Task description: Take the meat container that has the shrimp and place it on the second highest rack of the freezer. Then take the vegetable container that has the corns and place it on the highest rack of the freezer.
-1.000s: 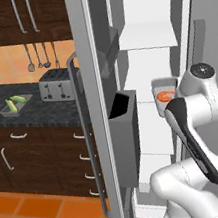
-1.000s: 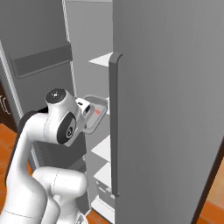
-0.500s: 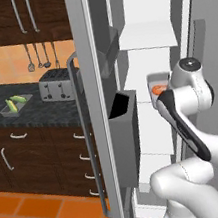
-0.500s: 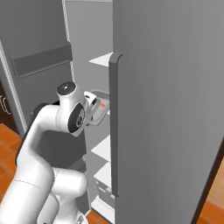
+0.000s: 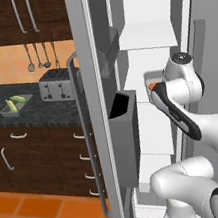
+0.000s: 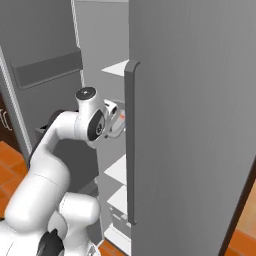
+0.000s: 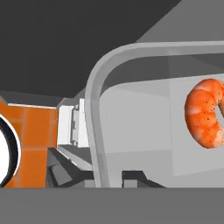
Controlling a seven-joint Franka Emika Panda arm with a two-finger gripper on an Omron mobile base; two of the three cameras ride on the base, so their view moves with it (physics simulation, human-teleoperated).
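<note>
Freezer (image 5: 158, 31) stands open in the left base view, white shelves exposed, and the arm reaches in at mid-height with the meat container (image 5: 152, 79) carried at shelf level; an orange speck of the shrimp (image 5: 152, 86) peeks beside the wrist. Far off on the dark tabletop (image 5: 40, 110) the vegetable container (image 5: 16, 105) waits with the corns (image 5: 14, 103) beside a toaster (image 5: 58, 84).

Right base view shows the wrist between the door edges, the tray's rim (image 6: 119, 120) poking past it toward the shelves.

Hand view has the pincer (image 7: 114, 177) pressed together on the tray's rim, which arcs away from the fingertips; the shrimp lies curled on the tray floor. The tray's long axis seems to run away from the pincer, into the compartment. To finish well, I judge it should stay level, slide fully over the second-highest rack, then be released.
</note>
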